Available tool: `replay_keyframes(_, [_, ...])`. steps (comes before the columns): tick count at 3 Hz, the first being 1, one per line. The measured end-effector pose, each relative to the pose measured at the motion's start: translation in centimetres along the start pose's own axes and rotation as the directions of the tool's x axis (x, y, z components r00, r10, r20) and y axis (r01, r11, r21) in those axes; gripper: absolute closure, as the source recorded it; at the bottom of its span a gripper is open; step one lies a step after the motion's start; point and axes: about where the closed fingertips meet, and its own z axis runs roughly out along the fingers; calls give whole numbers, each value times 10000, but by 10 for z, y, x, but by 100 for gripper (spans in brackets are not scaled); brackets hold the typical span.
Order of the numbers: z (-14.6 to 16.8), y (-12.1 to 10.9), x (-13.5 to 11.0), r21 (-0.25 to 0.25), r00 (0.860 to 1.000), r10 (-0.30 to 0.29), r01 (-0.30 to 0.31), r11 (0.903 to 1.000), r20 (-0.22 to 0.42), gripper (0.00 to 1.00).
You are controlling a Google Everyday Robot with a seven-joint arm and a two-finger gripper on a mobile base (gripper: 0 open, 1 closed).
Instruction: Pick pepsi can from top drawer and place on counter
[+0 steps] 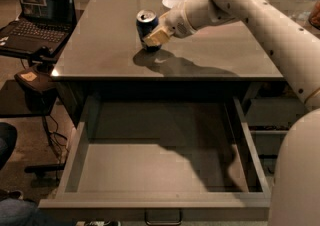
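Note:
The pepsi can (pixel 146 24), dark blue with a silver top, stands upright just above or on the counter (pixel 210 55) near its middle left; I cannot tell if it touches. My gripper (pixel 154 35) is shut on the pepsi can from the right, its tan fingers (pixel 156 37) against the can's lower side. The white arm reaches in from the right. The top drawer (pixel 160 170) is pulled fully open below the counter's front edge, its grey floor bare, with the dark handle at the bottom of the view.
A white bowl (pixel 173 1) sits on the counter behind the arm. A laptop (pixel 37 10) stands on a small dark side table at the left. Narrower drawers (pixel 265 137) are at the right. A person's knee shows at the lower left.

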Motion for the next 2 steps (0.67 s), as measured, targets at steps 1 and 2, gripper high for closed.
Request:
replay_keyframes(1, [0, 0, 0, -1, 10000, -1, 1, 10000, 0, 82])
replay_keyframes(2, [0, 0, 0, -2, 10000, -1, 1, 10000, 0, 58])
